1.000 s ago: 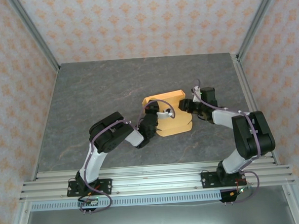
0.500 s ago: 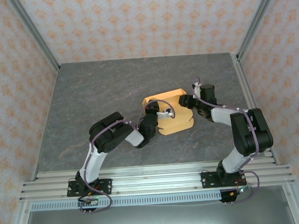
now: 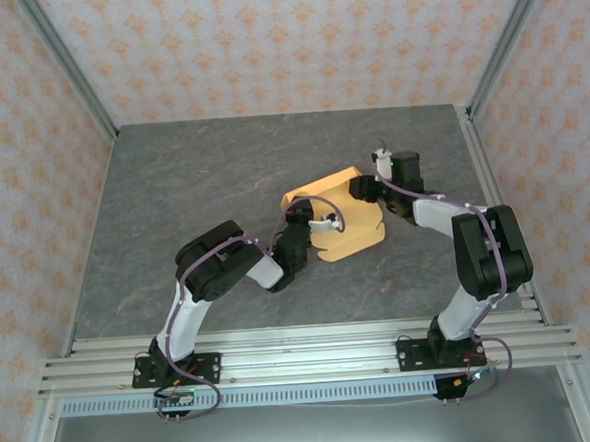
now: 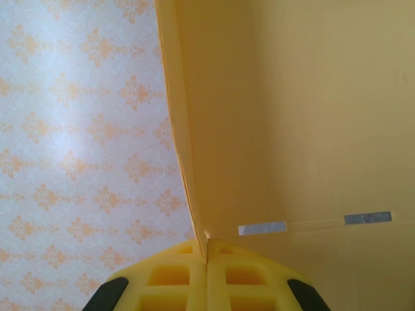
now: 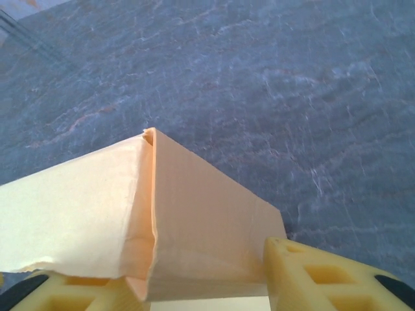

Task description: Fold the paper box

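Tan card paper box is held mid-desk, its edge pinched in the closed left hand and its folded corner gripped by the right hand. The crease should be pressed squarely, without tearing.

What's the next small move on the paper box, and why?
Probably ease the right end effector toward the left end effector, tipping the raised panel over its crease. The left is shut on the paper box edge, anchoring it; the right has the box's raised folded corner between its fingers, and that fold looks only partly made.
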Controlling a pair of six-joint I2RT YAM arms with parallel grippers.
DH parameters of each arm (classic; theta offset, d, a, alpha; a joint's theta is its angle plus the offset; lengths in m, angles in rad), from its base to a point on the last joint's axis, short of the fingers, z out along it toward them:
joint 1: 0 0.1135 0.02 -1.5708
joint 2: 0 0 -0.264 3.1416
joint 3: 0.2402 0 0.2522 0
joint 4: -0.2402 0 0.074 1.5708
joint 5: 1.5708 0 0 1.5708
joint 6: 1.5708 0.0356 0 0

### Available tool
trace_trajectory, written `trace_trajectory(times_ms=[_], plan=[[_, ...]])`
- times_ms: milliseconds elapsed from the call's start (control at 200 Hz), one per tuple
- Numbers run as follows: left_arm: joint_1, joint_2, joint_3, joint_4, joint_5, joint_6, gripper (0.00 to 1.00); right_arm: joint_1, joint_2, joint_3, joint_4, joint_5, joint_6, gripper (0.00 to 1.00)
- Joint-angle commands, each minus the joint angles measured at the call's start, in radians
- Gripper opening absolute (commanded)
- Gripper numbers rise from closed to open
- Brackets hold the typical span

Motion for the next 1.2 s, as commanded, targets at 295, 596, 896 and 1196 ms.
trace_trajectory(times_ms=[295,596,896,1196], plan=[[-0.003,0.009,-0.004,-0.038,0.038,-0.025,0.0,0.0,0.012,0.02,0.031,-0.036,-0.014,0.24],[-0.005,-0.034,0.001,-0.07,0.006,-0.096,0.0,0.072,-0.032,-0.086,0.116,0.108,-0.016,0.12],[-0.02,-0.265,-0.057,-0.254,-0.028,-0.394,0.39,0.121,-0.069,-0.139,0.153,0.236,-0.065,0.0],[-0.012,-0.745,-0.114,-0.772,0.055,-0.976,0.59,0.17,-0.132,-0.171,0.159,0.296,-0.127,0.0]])
